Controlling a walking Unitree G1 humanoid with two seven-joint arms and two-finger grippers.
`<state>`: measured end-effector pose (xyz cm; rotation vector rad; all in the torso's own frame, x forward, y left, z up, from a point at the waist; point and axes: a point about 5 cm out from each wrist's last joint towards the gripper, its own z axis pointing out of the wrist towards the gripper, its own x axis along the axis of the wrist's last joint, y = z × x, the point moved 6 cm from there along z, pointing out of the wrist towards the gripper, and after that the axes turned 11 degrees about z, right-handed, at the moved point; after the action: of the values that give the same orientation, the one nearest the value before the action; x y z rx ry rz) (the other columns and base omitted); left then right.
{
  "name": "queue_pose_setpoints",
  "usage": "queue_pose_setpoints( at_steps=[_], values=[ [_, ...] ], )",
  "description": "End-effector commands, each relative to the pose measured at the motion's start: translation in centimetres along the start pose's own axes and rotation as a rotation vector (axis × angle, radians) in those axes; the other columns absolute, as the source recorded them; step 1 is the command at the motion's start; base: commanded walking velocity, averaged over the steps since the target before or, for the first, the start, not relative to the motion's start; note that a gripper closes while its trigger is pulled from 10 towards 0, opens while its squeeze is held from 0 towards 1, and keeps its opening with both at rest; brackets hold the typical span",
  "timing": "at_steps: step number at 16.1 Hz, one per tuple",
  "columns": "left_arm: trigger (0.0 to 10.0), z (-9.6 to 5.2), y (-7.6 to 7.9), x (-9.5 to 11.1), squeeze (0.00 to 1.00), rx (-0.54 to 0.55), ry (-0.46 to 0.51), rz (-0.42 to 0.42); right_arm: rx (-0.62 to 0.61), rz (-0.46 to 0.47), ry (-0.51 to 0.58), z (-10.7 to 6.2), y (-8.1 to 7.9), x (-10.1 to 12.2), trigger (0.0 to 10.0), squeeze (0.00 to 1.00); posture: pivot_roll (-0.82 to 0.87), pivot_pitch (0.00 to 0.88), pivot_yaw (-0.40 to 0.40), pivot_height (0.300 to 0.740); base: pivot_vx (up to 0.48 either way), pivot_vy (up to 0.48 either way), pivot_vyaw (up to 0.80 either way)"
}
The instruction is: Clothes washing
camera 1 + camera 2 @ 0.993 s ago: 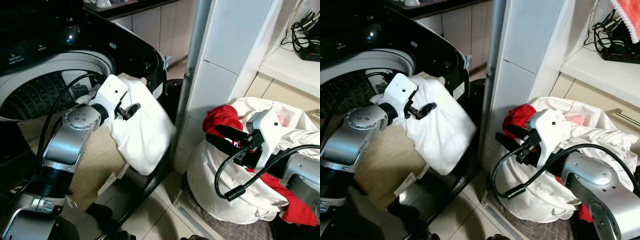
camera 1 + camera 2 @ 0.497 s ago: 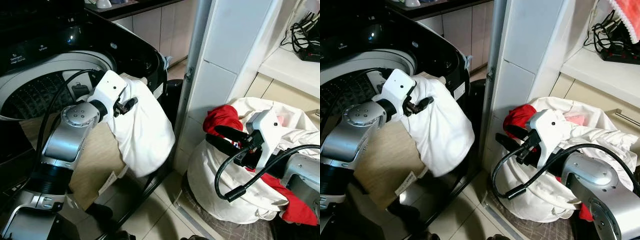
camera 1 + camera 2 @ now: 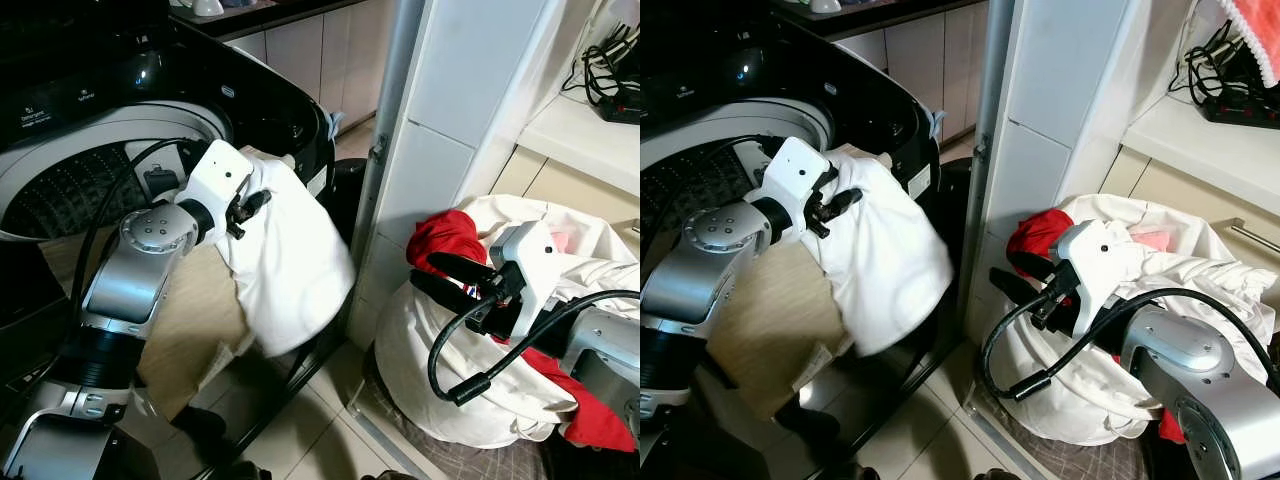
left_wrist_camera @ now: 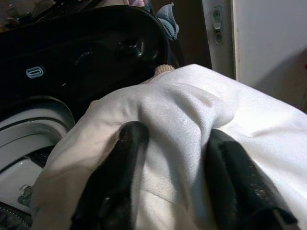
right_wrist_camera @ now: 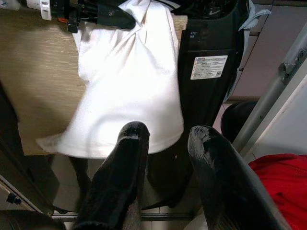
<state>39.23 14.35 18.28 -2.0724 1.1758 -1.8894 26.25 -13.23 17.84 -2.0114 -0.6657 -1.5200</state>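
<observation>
Left gripper (image 3: 243, 208) pinches a white garment (image 3: 290, 270) at the washing machine's (image 3: 120, 120) rim; the cloth hangs down its front. Right gripper (image 3: 442, 277), fingers parted and holding nothing, hovers beside the laundry bag (image 3: 480, 390) with a red garment (image 3: 445, 235).

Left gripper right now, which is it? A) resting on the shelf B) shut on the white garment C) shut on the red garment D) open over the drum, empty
B: the left gripper pinches a fold of the white garment, which hangs over the washing machine rim.
</observation>
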Motion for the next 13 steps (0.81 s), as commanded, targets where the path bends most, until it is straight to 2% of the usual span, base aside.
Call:
queue_pose_setpoints(
  at_steps=[1, 6, 9, 10, 11, 13],
  values=[
    [0.0, -0.2, -1.0, 0.6, 0.0, 0.02, 0.02, -0.008, 0.01, -0.008, -0.004, 0.0, -0.2, 0.1, 10.0, 0.0, -0.1, 0.02, -0.012, 0.74, 0.0, 0.0, 0.0],
    [0.0, -0.4, -2.2, 0.8, 0.0, 0.052, 0.023, -0.027, 0.017, -0.002, -0.001, -0.1, -0.2, 0.2, 10.0, 0.0, -0.09, 0.026, -0.013, 0.74, 0.0, 0.0, 0.0],
    [0.0, -0.6, -3.4, 0.8, 0.0, 0.081, 0.017, -0.045, 0.093, 0.009, 0.017, -0.2, -1.5, 0.6, 10.0, 0.0, -0.09, 0.024, -0.013, 0.74, 0.0, 0.0, 0.0],
    [0.0, -0.6, -4.3, 0.9, 0.0, 0.115, 0.012, -0.042, 0.163, 0.046, 0.053, -0.4, -2.6, 1.2, 10.0, 0.0, -0.09, 0.025, -0.012, 0.74, 0.0, 0.0, 0.0],
    [0.0, -0.6, -4.9, 1.0, 0.0, 0.139, 0.008, -0.037, 0.192, 0.06, 0.07, -0.5, -3.1, 1.5, 10.0, 0.0, -0.09, 0.025, -0.013, 0.74, 0.0, 0.0, 0.0],
    [0.0, -0.8, -8.0, 1.5, 0.0, 0.233, -0.015, 0.026, 0.228, 0.074, 0.113, -0.5, -3.6, 2.4, 10.0, 0.0, -0.09, 0.022, -0.013, 0.74, 0.0, 0.0, 0.0]
  ],
)
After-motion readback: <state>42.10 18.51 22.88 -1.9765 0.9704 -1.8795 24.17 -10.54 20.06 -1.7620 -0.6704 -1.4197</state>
